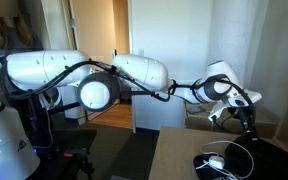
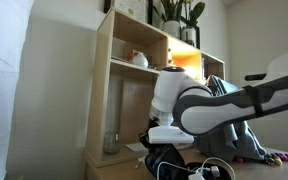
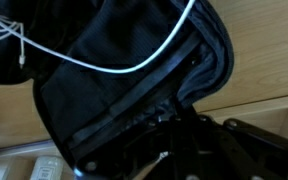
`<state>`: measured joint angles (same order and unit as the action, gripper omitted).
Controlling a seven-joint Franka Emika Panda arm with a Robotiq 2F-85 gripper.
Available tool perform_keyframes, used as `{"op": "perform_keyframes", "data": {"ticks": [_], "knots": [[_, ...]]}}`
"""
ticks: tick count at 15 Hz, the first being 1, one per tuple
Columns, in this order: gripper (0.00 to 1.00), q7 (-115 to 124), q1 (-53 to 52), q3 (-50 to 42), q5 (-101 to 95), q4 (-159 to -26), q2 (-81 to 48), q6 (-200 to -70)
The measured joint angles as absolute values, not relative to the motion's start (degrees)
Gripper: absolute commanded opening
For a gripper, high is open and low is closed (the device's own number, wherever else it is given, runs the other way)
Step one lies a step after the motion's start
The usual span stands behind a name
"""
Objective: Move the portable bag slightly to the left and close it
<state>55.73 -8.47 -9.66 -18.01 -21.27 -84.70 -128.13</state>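
i'm working over a light wooden table (image 1: 174,150) in a room with pale walls and an open doorway (image 1: 121,40) behind the arm. an open wooden shelf unit (image 2: 99,90) stands at the table's far side, with potted plants (image 2: 174,12) on top and a clear bottle (image 2: 110,140) on a lower shelf.

the portable bag (image 3: 114,90) lies on the table right under the wrist, its black fabric filling most of the wrist view, the zip edge running diagonally and gaping a little. a white cord (image 3: 134,65) loops across the top of it.

the gripper (image 1: 249,122) hangs just above the bag with its jaws almost closed. down there it is black on black, so i cannot tell whether any fabric is caught between them. in an exterior view the arm's bulk covers most of the bag, and a pale thing at the wrist view's lower left corner is too blurred to name
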Motion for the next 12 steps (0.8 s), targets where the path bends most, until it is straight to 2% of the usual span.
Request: {"op": "perform_keyframes", "data": {"ticks": [12], "knots": [[0.01, 55.54, -13.81, -10.31, -19.93, -21.27, -84.71, -128.07]]}}
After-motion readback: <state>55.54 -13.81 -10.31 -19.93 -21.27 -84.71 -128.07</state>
